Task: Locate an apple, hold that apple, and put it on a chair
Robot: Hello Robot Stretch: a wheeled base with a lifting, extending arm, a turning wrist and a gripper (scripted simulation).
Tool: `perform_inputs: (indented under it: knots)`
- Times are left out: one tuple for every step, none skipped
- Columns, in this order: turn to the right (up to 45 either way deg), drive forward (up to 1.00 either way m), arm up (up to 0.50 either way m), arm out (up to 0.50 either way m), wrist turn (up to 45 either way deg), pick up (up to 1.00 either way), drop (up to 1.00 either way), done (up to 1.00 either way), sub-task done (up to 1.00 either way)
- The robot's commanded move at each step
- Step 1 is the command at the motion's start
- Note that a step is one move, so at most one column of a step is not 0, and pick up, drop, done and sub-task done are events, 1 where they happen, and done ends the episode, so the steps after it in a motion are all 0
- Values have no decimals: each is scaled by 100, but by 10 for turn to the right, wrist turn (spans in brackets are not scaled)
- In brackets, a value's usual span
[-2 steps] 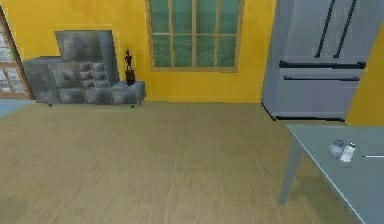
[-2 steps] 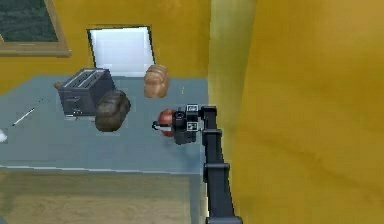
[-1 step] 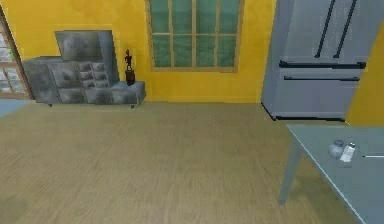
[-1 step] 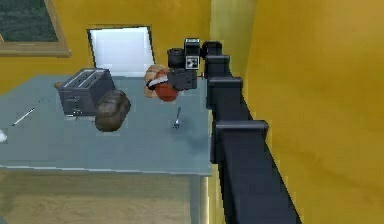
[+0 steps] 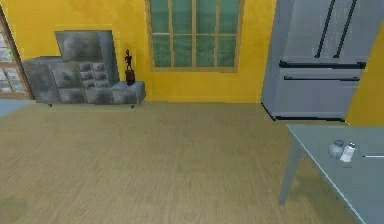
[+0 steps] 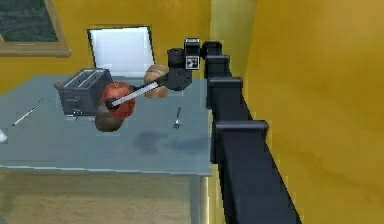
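A red apple (image 6: 118, 99) hangs at the far end of the gripper (image 6: 126, 96), just above the grey-blue table (image 6: 120, 150), so the gripper holds the apple. A brown rounded lump lies on the tabletop under it. The dark arm (image 6: 235, 130) rises from the bottom edge of the arm side view to the white marker squares. Past the table's far edge stands a white panel in a dark frame (image 6: 120, 48), which looks like a chair back.
A silver toaster (image 6: 83, 92) stands just left of the apple, a tan lump (image 6: 155, 73) behind the gripper, and cutlery (image 6: 177, 118) to its right. In the forward view: a table corner (image 5: 330, 165), a fridge (image 5: 320, 55), a grey cabinet (image 5: 85, 80) and open wooden floor.
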Motion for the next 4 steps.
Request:
perform_inputs:
  knots:
    - [0,0,0,0,-450,0,0,0,0]
    - [0,0,0,0,-210,0,0,0,0]
    - [0,0,0,-36,0,0,0,0,0]
    - [-450,0,0,0,0,0,0,0,0]
